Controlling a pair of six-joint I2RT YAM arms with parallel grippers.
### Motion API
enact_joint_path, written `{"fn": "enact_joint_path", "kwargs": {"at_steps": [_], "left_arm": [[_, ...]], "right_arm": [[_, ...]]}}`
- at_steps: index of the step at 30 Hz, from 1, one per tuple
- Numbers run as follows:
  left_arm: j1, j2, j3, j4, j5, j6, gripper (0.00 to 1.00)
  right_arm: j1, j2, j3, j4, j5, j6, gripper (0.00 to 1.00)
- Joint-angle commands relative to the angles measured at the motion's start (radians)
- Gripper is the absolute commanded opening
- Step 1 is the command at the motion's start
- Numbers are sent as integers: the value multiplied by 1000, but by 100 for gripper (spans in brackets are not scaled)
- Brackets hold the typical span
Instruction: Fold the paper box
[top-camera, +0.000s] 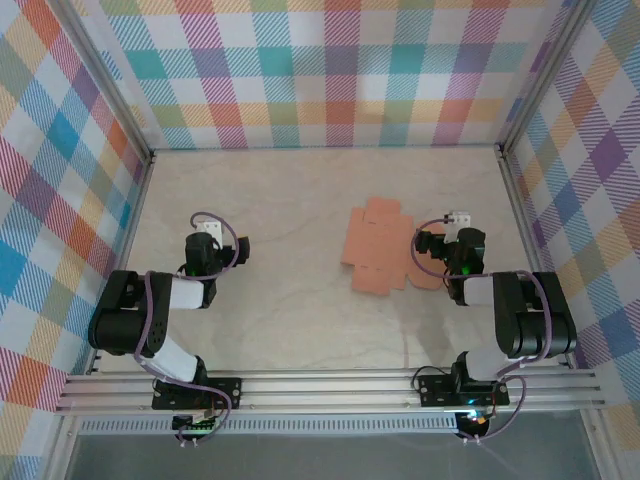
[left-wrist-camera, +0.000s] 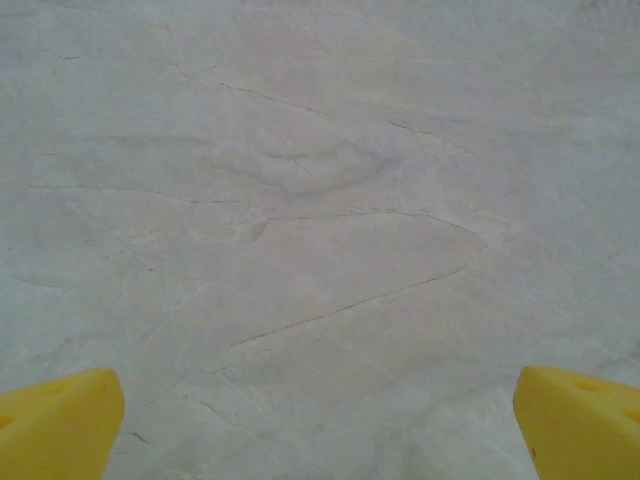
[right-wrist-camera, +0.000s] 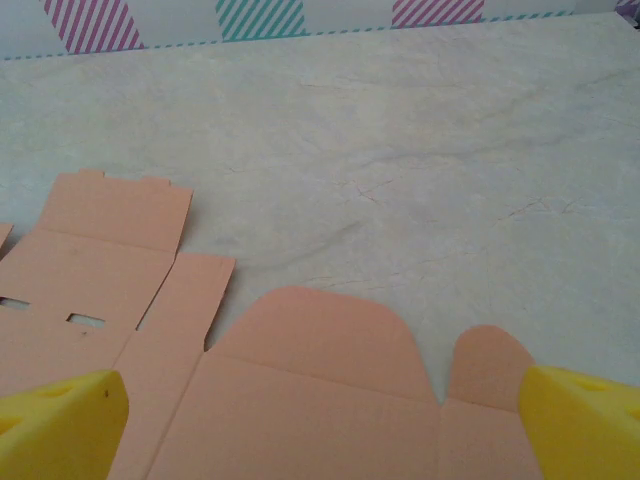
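Observation:
The paper box (top-camera: 375, 250) is a flat salmon-orange die-cut sheet lying unfolded on the table, right of centre. In the right wrist view the paper box (right-wrist-camera: 300, 400) spreads under the lens, with rounded tabs pointing to the far wall and two small slots at the left. My right gripper (top-camera: 442, 247) hovers over the sheet's right edge; the right gripper (right-wrist-camera: 320, 430) is open, and its yellow fingertips (right-wrist-camera: 60, 425) sit far apart with nothing between them. My left gripper (top-camera: 205, 250) is well to the left over bare table. There the left gripper (left-wrist-camera: 320, 425) is open and holds nothing.
The pale marbled table (top-camera: 300, 330) is enclosed by plaid walls (top-camera: 330, 70) at the back and both sides, with metal posts (top-camera: 150, 155) at the corners. An aluminium rail (top-camera: 330, 385) carrying both arm bases runs along the near edge.

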Motion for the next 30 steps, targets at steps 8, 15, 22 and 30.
{"fn": "enact_joint_path", "kwargs": {"at_steps": [8,15,22,30], "left_arm": [[9,-5,11,30,2,-9,100],[9,-5,11,29,3,-9,100],[-11,-68,1,0,-21,6,100],[-102,-368,68,-328,-117,49,100]], "right_arm": [[0,1,-2,33,2,13,100],[0,1,-1,32,2,11,100],[1,-45,-13,16,-11,8,100],[0,-297,55,-356,38,73,100]]}}
